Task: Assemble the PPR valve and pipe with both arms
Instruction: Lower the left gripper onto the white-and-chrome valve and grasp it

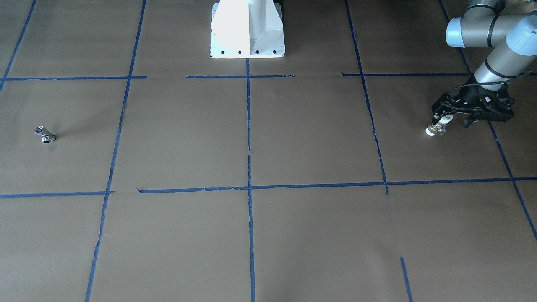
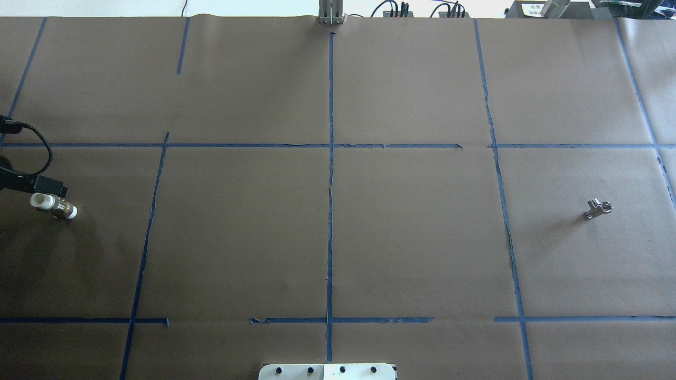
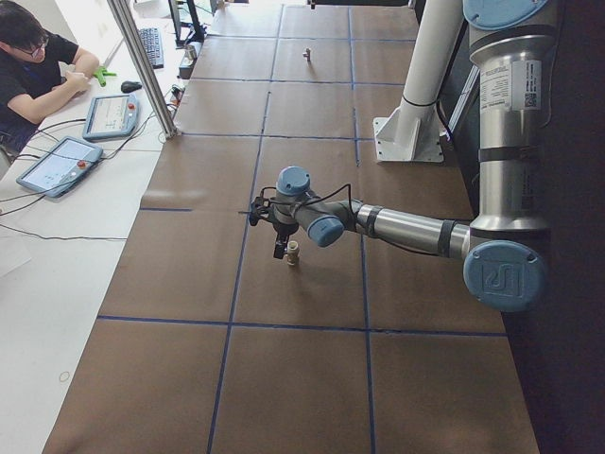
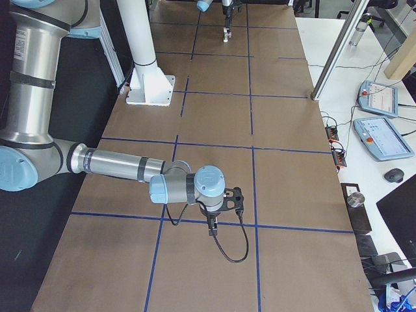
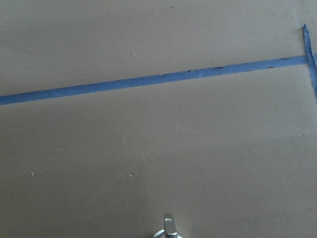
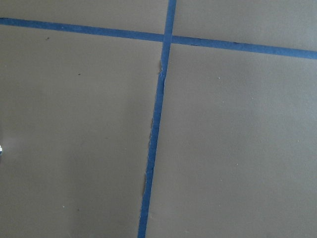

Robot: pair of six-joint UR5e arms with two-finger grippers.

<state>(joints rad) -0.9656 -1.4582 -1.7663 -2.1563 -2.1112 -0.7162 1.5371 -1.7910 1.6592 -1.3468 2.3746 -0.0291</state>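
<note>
A short white pipe piece with a brass middle (image 1: 436, 126) stands upright at the table's far left end. It also shows in the overhead view (image 2: 58, 208) and the exterior left view (image 3: 292, 253). My left gripper (image 1: 445, 118) points down and is open near the pipe's upper end. A small silver metal valve (image 1: 45, 134) lies alone at the table's right end (image 2: 597, 207), far from my left gripper. My right gripper (image 4: 211, 224) hovers low over the right end. It shows only in the exterior right view, so I cannot tell whether it is open or shut.
The white pedestal base (image 1: 247, 29) stands at the robot's side, in the middle. Blue tape lines (image 2: 330, 211) divide the brown table cover into squares. An operator (image 3: 28, 57) sits beyond the far edge with tablets (image 3: 57, 163) and a metal post (image 3: 142, 66).
</note>
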